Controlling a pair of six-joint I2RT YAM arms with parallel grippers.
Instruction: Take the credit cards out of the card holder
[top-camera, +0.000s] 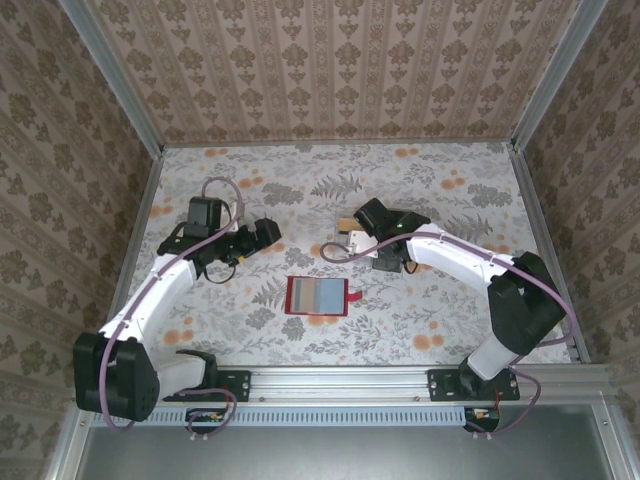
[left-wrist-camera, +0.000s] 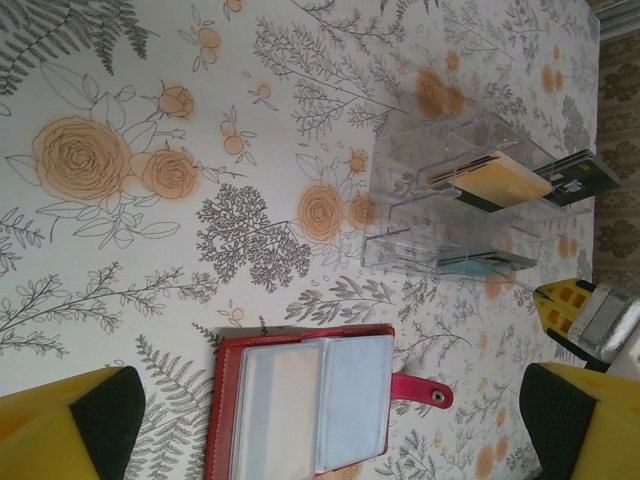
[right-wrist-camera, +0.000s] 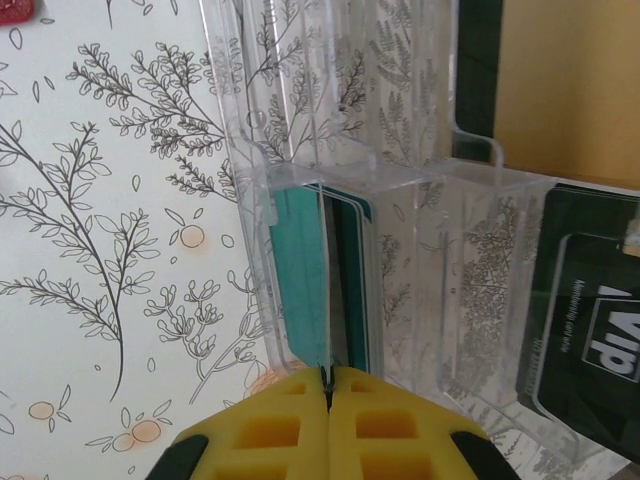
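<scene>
At the near edge of the clear plastic rack (right-wrist-camera: 430, 240), the right gripper (right-wrist-camera: 328, 392) has its yellow fingers pressed together. The thin edge of the teal card (right-wrist-camera: 300, 290) runs straight into the seam between them, so the card looks pinched there. It stands on edge inside one slot of the rack. The black card (right-wrist-camera: 590, 340), with pale lettering on it, sits in the neighbouring slot, and the tan card (right-wrist-camera: 570, 90) shows beyond it.

From the left wrist the rack stands on the flowered table (left-wrist-camera: 100, 80) with the tan and black cards in its upper part and the teal one lower down.

The left gripper (top-camera: 263, 234) hangs above the table, well to the left of the rack, its fingers (left-wrist-camera: 70, 430) spread wide apart and holding nothing. Below it the red wallet (left-wrist-camera: 300, 410) lies open and flat, clear sleeves up, its little tab (left-wrist-camera: 420, 390) pointing toward the right arm's side. The wallet is apart from the rack, nearer the arm bases; whether a card sits in its sleeves I cannot tell
</scene>
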